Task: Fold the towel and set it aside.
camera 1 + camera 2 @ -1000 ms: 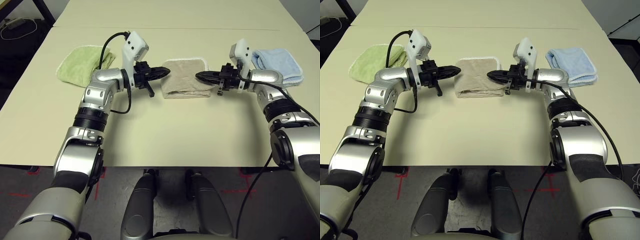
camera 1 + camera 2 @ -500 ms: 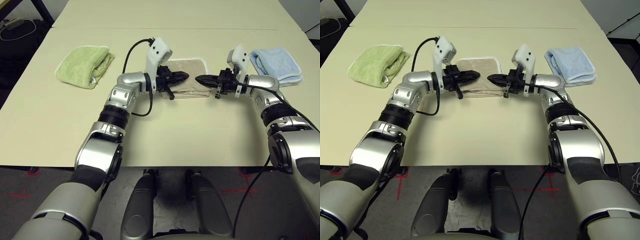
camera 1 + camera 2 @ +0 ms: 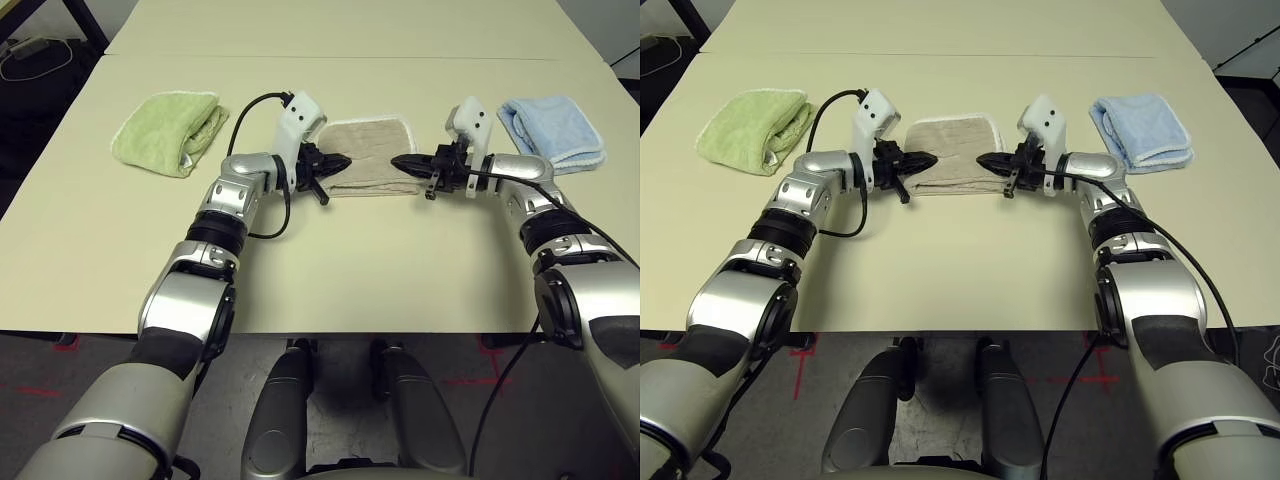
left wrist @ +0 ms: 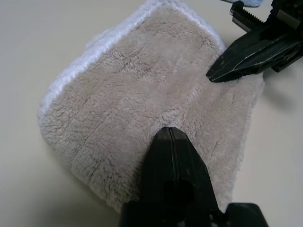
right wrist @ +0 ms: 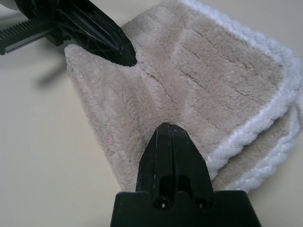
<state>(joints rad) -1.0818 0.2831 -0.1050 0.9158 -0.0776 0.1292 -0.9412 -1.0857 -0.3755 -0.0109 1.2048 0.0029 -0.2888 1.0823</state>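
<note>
Three folded towels on the table [image 3: 330,260]: one beige towel [image 3: 368,158] at centre, one light green towel [image 3: 168,132] at the robot's left, one light blue towel [image 3: 555,130] at its right. No containers. Left gripper [image 3: 340,160] at the beige towel's left end, right gripper [image 3: 398,161] at its right end; both have fingers pressed together, pinching nothing.

Lab (floor tape [image 3: 65,340] marks)

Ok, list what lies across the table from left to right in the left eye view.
Green towel → left gripper → beige towel → right gripper → blue towel.
</note>
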